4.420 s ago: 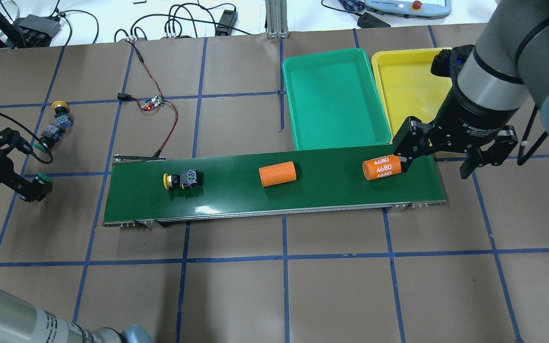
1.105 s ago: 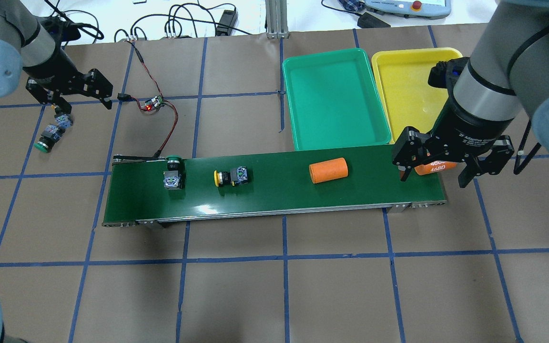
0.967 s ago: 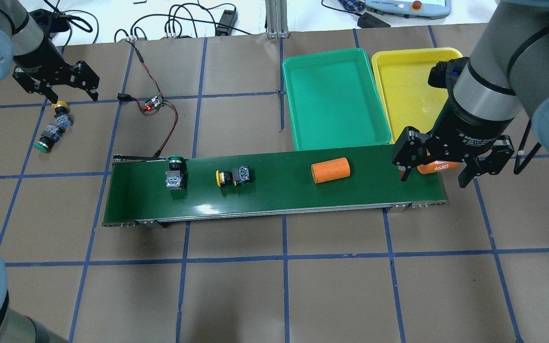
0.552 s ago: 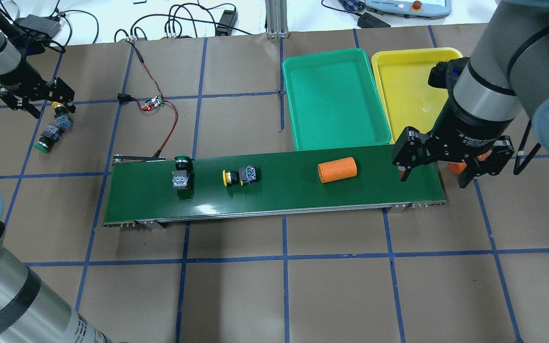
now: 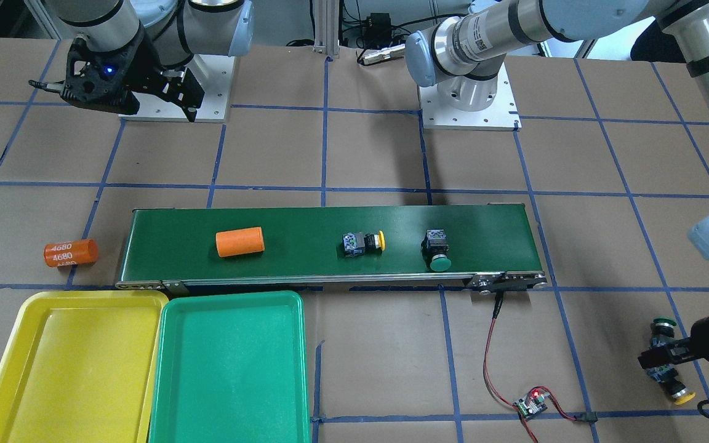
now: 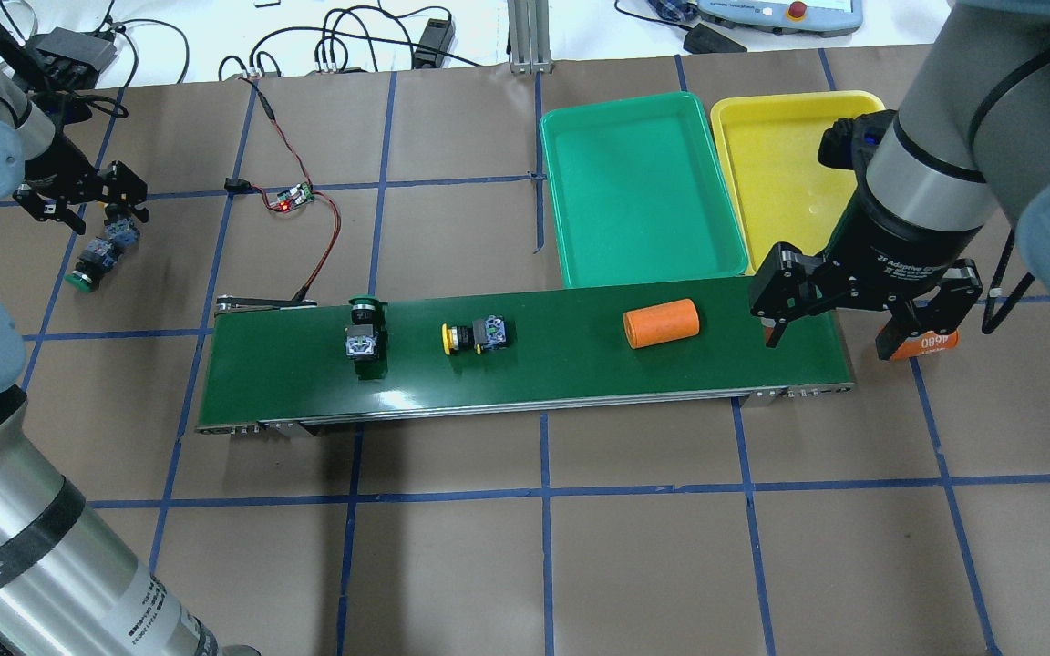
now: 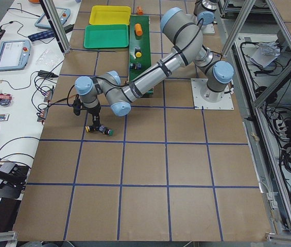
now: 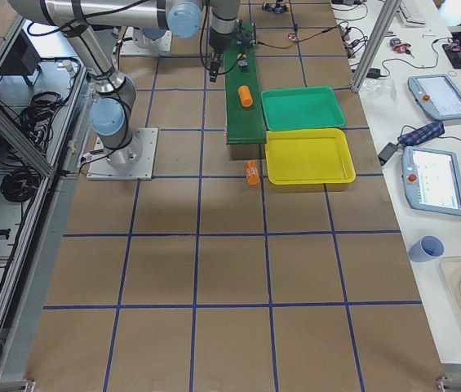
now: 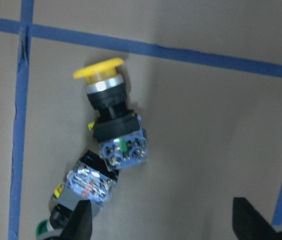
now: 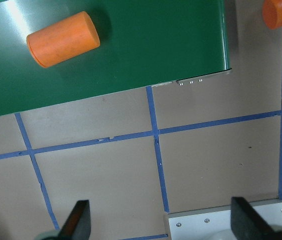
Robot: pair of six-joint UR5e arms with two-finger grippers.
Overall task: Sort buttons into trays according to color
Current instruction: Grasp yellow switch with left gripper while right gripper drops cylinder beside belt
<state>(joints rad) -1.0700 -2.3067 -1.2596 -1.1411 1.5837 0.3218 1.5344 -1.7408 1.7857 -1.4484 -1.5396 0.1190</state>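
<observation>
A green-capped button (image 6: pixel 363 330) and a yellow-capped button (image 6: pixel 475 336) lie on their sides on the dark-green belt (image 6: pixel 580 369). Two more buttons lie on the table at far left: a yellow-capped one (image 9: pixel 110 112) and a green-capped one (image 6: pixel 87 267). My left gripper (image 6: pixel 86 202) is open just above these two; in the left wrist view its fingertips (image 9: pixel 81 222) straddle the table beside them. My right gripper (image 6: pixel 830 330) is open and empty over the belt's right end. The green tray (image 6: pixel 639 182) and the yellow tray (image 6: pixel 776 164) hold nothing.
One orange cylinder (image 6: pixel 662 322) lies on the belt near my right gripper. Another, marked 4680 (image 6: pixel 926 344), lies on the table just past the belt's right end. A small circuit board (image 6: pixel 293 198) with red wires sits behind the belt's left end.
The belt has carried both buttons and the plain orange cylinder to the right. The 4680 cylinder has dropped off the belt's end. My left gripper has moved over the two table buttons.
</observation>
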